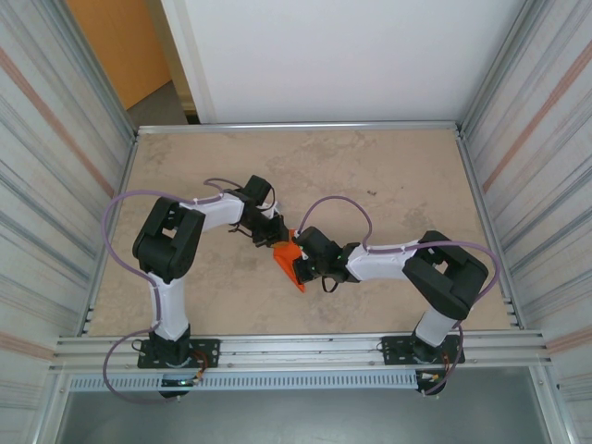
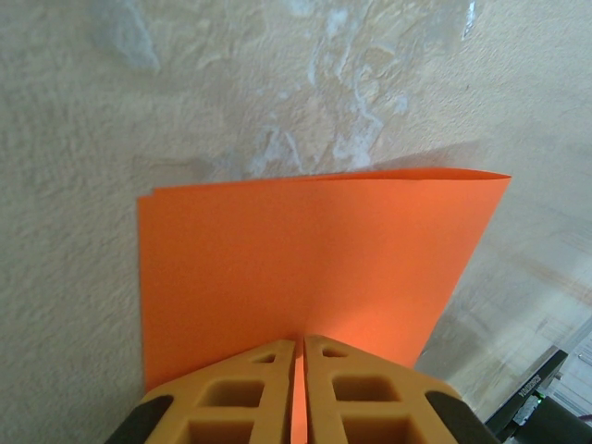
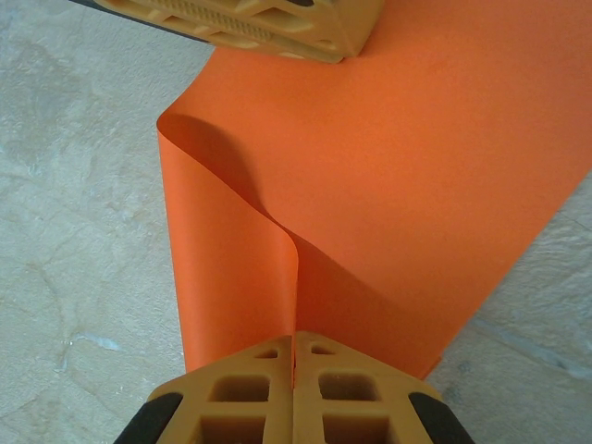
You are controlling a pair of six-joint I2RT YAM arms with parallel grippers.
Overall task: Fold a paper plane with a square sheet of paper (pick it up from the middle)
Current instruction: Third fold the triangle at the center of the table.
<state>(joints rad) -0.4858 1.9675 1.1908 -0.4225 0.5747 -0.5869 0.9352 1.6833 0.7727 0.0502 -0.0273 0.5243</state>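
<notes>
The square sheet of paper is bright orange and lies between both grippers, near the middle of the table. My left gripper is shut on one edge of the paper, which spreads flat ahead of its tan fingers. My right gripper is shut on the opposite edge, where the paper bends into a soft curl. The left gripper's fingers show at the top of the right wrist view, touching the sheet. No pointed dart shape has formed.
The beige mottled table is ringed by a metal frame and ribbed side walls. A dull orange-brown panel stands beyond the back left corner. A dark device with a green light sits at the lower right of the left wrist view.
</notes>
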